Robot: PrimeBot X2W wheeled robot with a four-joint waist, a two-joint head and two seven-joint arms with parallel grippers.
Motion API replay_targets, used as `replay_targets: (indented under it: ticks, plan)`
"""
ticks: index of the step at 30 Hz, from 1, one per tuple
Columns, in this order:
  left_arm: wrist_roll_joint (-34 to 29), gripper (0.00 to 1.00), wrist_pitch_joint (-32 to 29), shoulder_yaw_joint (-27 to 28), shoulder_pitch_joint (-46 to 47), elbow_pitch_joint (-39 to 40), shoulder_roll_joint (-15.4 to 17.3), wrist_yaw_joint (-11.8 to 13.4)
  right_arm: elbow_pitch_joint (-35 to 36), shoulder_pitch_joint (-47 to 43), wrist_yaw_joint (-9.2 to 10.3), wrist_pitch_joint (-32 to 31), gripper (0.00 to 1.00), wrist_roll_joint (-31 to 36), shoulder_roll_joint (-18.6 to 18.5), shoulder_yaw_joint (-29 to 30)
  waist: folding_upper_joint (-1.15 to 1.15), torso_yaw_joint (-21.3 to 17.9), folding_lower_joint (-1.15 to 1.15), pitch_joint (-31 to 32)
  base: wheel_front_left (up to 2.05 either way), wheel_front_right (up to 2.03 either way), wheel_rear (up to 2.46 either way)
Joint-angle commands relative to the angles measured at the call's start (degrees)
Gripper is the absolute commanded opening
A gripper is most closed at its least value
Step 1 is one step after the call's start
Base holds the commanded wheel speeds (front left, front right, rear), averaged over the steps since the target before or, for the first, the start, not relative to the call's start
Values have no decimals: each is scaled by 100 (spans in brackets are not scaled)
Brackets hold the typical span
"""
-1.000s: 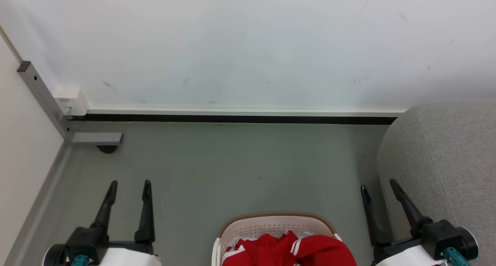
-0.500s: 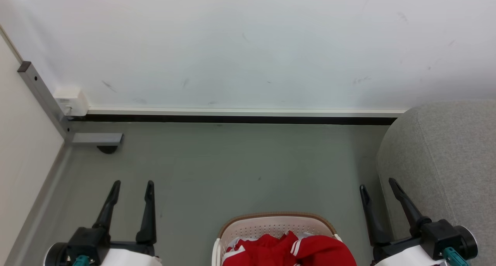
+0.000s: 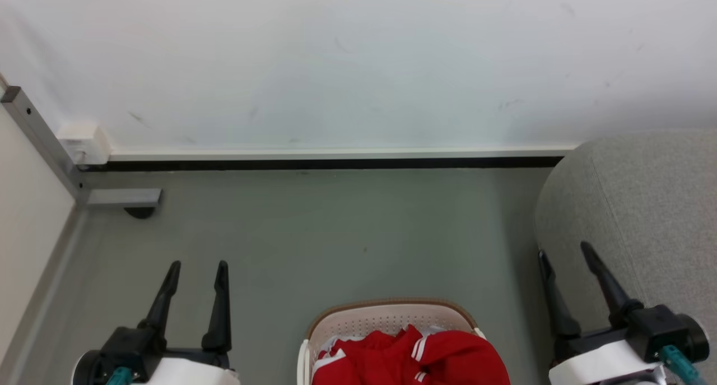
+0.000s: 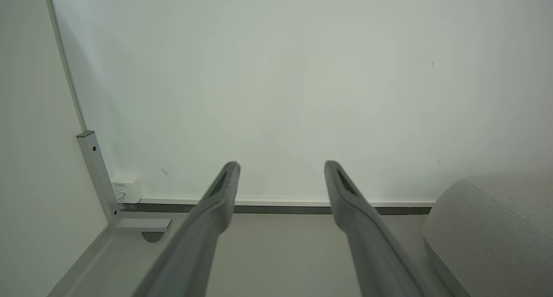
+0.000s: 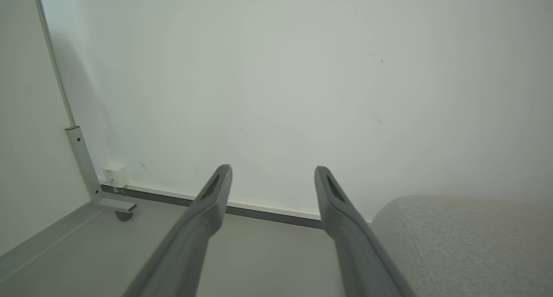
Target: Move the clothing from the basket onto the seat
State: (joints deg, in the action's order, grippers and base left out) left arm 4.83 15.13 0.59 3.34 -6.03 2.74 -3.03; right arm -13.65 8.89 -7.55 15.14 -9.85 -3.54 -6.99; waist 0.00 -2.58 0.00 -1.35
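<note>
Both spread, nothing held: my left gripper and right gripper flank the basket of clothing, seat just beside the right

No writing, label, brand, number or sign can be read in any view. The small white box at the foot of the wall carries faint dark marks, too small to make out. The clothing shows plain white stripes and no legible lettering.
</note>
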Motion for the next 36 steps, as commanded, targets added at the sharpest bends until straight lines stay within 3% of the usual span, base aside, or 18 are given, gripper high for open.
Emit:
replay_targets:
  ticks: [1,16,27,36]
  plan:
    - [42,100,4,-6,61,-9,28,-24,38,87,12,1,100,-23,-25,29,0,-55,0,-90,0,0,0]
    - [153,100,4,-393,1004,-575,28,-307,555,700,12,-1,100,-35,-25,448,0,-522,0,-1498,0,0,0]
    - [-34,100,-18,-1264,2264,-2358,302,-442,868,1165,12,-1,100,-40,12,631,0,-739,0,-2550,0,0,0]
    - [-383,100,-631,-2242,3504,-3916,702,-439,1102,1576,12,-2,100,-146,63,529,0,-1140,0,-3443,0,0,0]
